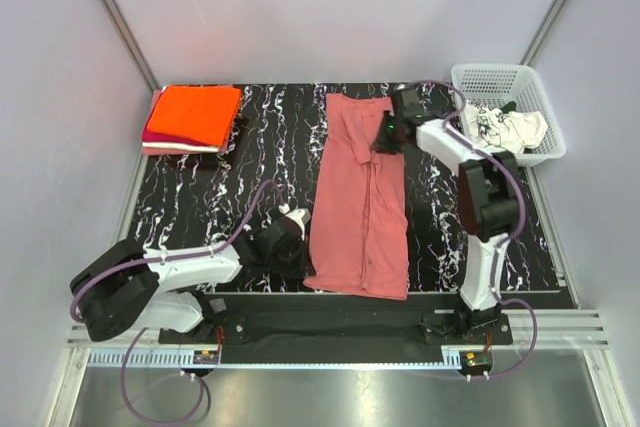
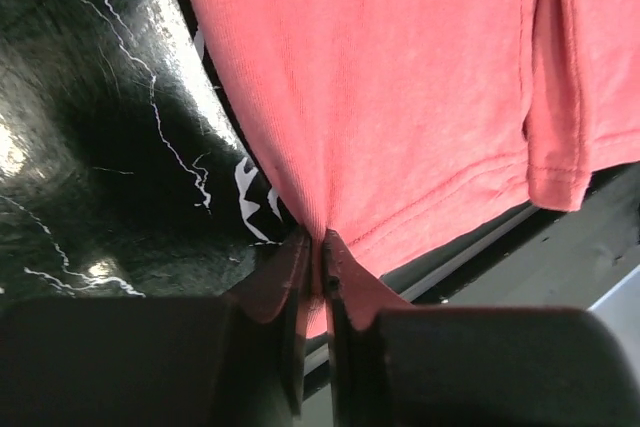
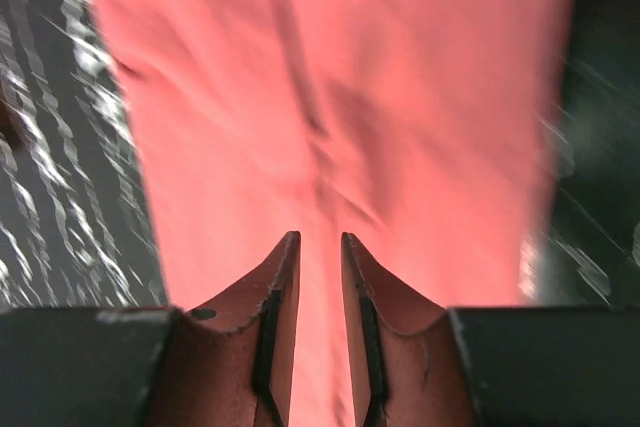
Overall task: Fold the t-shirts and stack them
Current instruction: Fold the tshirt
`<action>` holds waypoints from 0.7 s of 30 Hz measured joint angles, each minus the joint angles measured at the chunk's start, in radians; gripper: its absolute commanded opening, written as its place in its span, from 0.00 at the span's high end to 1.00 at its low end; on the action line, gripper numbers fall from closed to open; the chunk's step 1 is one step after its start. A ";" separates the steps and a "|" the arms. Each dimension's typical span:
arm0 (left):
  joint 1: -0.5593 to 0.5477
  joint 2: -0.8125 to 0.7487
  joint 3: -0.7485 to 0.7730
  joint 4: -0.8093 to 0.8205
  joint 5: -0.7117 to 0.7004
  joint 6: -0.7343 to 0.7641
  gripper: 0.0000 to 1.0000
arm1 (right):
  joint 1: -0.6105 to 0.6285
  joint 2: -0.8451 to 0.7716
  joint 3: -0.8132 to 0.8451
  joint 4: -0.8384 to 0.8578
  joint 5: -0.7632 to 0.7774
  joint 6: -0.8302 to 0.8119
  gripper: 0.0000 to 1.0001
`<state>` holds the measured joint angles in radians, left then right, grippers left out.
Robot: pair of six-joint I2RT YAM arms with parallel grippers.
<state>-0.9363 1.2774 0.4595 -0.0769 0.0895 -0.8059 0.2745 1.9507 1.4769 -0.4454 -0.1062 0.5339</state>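
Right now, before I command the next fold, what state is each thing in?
rose-red t-shirt: laid out lengthwise, sides folded in.
left gripper: shut on its near hem.
right gripper: jaws narrowly apart at its far end; grip unclear.
orange t-shirt: folded, lying on the magenta one.
magenta t-shirt: folded, beneath the orange.
white printed t-shirt: crumpled in the basket.

White mesh basket on black marbled table's far-right corner

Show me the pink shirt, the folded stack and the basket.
pink shirt point(image 1: 357, 197), top view, middle of the cloth
folded stack point(image 1: 195, 112), top view, orange top shirt
basket point(image 1: 490, 69), top view, far rim
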 measured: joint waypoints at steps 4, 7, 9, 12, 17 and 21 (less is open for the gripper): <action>-0.007 0.000 -0.002 0.007 -0.003 -0.029 0.99 | 0.074 0.172 0.201 0.040 0.019 0.030 0.78; -0.024 0.000 -0.002 0.019 -0.013 -0.047 1.00 | 0.101 0.295 0.356 0.043 0.037 0.060 0.82; -0.033 0.000 -0.002 0.022 -0.019 -0.055 1.00 | 0.108 0.366 0.451 0.037 0.058 0.079 0.83; -0.039 0.000 -0.002 0.024 -0.025 -0.060 1.00 | 0.113 0.468 0.596 0.025 0.083 0.105 0.85; -0.050 -0.002 -0.002 0.032 -0.033 -0.068 1.00 | 0.122 0.656 0.877 -0.036 0.122 0.132 0.85; -0.069 -0.015 -0.002 0.041 -0.035 -0.078 1.00 | 0.139 0.805 1.104 -0.132 0.159 0.153 0.86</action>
<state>-1.0050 1.2621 0.4572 -0.0360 0.0544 -0.8841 0.4137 2.7556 2.5813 -0.5770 0.0532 0.6865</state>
